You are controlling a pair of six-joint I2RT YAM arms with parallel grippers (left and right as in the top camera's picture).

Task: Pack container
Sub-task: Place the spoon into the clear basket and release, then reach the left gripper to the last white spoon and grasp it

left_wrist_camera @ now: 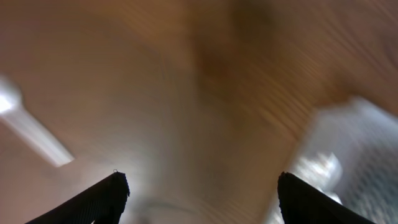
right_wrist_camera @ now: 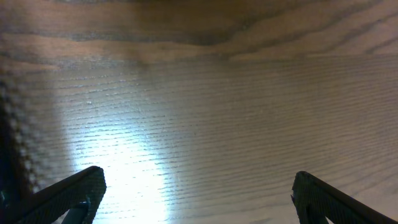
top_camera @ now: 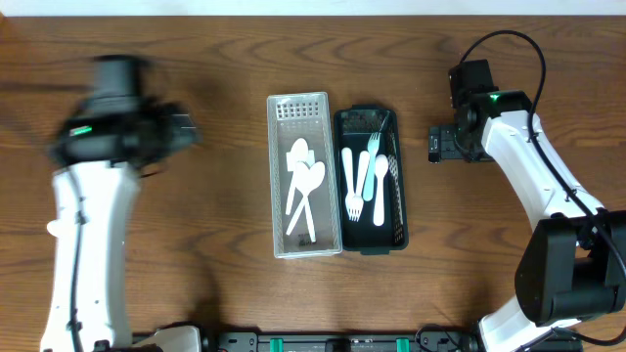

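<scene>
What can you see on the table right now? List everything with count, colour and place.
white tray: one, white and perforated, at the table's centre
black tray: one, black, right beside the white tray, on the right arm's side
spoons: at least two, white, lying in the white tray
cutlery: at least four pieces, three white and one pale blue, lying in the black tray
table: one, brown wood, under everything
left gripper: one, black fingers, open and empty, blurred, left of the trays
right gripper: one, black fingers, open and empty, over bare wood right of the black tray
</scene>
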